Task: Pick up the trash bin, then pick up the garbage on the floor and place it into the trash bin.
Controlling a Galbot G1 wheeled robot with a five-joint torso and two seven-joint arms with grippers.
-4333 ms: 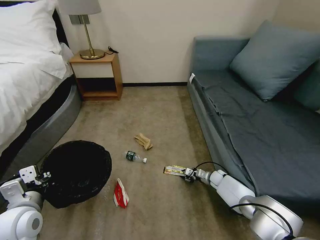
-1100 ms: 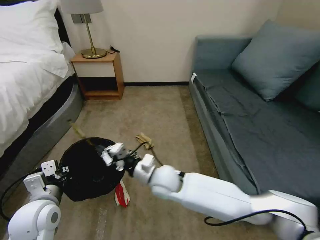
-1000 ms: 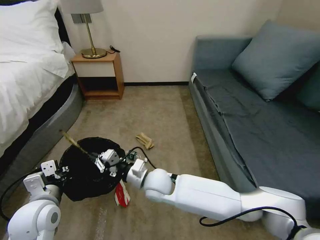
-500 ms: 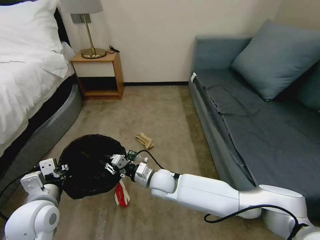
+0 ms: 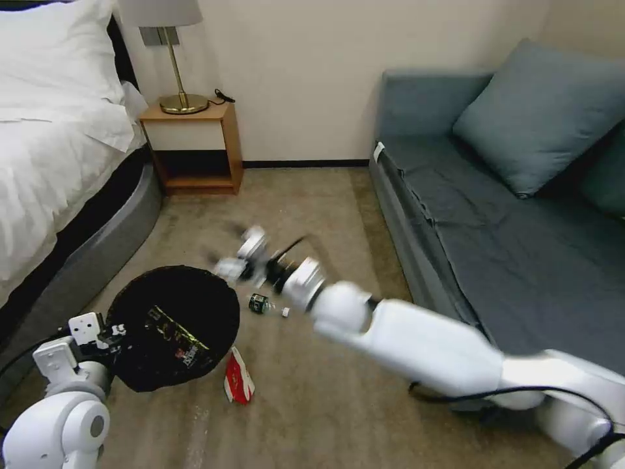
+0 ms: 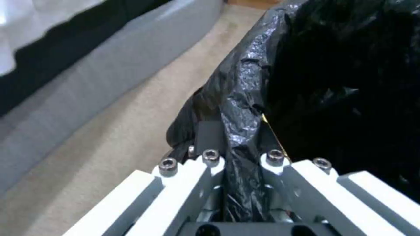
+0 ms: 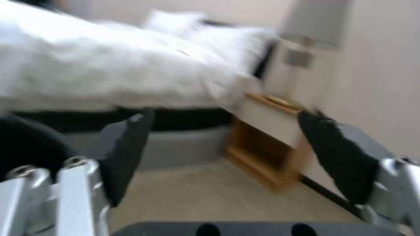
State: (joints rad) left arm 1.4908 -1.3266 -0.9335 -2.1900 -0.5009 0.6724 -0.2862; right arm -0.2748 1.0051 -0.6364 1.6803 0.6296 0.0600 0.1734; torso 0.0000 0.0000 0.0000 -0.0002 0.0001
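Trash bin (image 5: 172, 326) held by left gripper (image 6: 238, 164) clamped on its liner; yellow-black wrapper (image 5: 176, 335) inside. Right gripper (image 7: 227, 157) spread, empty, above floor. Bottle (image 5: 260, 303), red packet (image 5: 238, 383) left on floor.

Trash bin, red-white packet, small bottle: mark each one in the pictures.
trash bin (image 5: 170, 286): head view, on its black bag near the far rim.
red-white packet (image 5: 238, 383): head view, middle of the packet.
small bottle (image 5: 259, 303): head view, on its green label.
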